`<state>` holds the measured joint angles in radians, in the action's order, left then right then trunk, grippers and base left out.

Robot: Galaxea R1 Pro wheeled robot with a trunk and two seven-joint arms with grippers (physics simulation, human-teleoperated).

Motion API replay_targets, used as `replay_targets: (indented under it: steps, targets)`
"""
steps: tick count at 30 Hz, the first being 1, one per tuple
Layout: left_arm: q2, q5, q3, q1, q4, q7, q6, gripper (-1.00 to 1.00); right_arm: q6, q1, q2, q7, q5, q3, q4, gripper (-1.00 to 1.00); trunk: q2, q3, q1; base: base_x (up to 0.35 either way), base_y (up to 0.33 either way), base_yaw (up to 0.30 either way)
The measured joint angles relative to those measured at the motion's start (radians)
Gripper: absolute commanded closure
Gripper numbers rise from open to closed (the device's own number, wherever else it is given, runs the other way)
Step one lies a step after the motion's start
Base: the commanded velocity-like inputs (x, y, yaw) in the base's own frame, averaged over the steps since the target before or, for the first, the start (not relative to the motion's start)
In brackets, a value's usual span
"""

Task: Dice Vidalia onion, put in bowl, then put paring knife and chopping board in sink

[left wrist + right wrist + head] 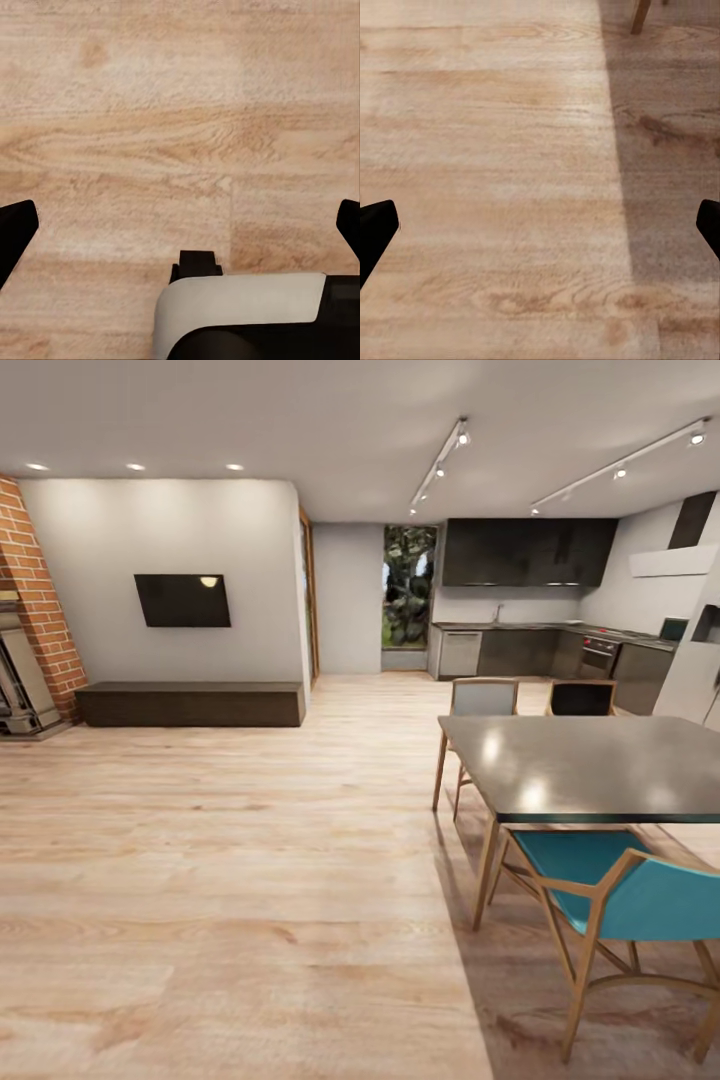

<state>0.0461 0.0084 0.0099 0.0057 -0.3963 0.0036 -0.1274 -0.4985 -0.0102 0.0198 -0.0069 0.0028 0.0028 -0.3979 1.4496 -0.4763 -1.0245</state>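
Observation:
The kitchen (530,610) lies far off at the back right, with black upper cabinets and a dark countertop (510,626). A small tap (497,614) marks where the sink is; the basin itself is too far away to make out. The onion, chopping board, paring knife and bowl are out of view at this distance. In the left wrist view my left gripper (180,232) hangs open over the wood floor, its dark fingertips (15,232) wide apart and holding nothing. My right gripper (540,232) is also open over the floor, with nothing between its fingertips (376,229).
A dark dining table (600,765) with wooden legs stands at the right, with a teal chair (620,900) in front and two chairs (483,698) behind. Light wood floor (250,840) stretches ahead and to the left. A wall TV (183,600), a low bench (190,703) and a brick fireplace (35,610) stand on the left.

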Motion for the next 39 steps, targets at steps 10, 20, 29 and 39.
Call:
replay_targets:
  steps: [10,20,29,39]
  targets:
    - [0.0,0.0,0.0,0.0,0.0,0.0,0.0,-1.0,0.0,0.0,0.0,0.0,0.0,0.0,0.0,-1.0,0.0,0.0,0.0,0.237,0.202,0.0]
    - [0.0,0.0,0.0,0.0,0.0,0.0,0.0,-1.0,0.0,0.0,0.0,0.0,0.0,0.0,0.0,-1.0,0.0,0.0,0.0,0.241,0.189,0.0]
    - [-0.001,0.0,0.0,0.0,0.001,0.0,0.0,-1.0,0.0,0.0,0.0,0.0,0.0,0.0,0.0,-1.0,0.0,0.0,0.0,0.25,0.124,0.0]
    - [-0.002,0.0,0.0,0.0,0.012,0.0,0.0,-1.0,0.0,0.0,0.0,0.0,0.0,0.001,0.0,-1.0,0.0,0.0,0.0,0.251,0.105,0.0]
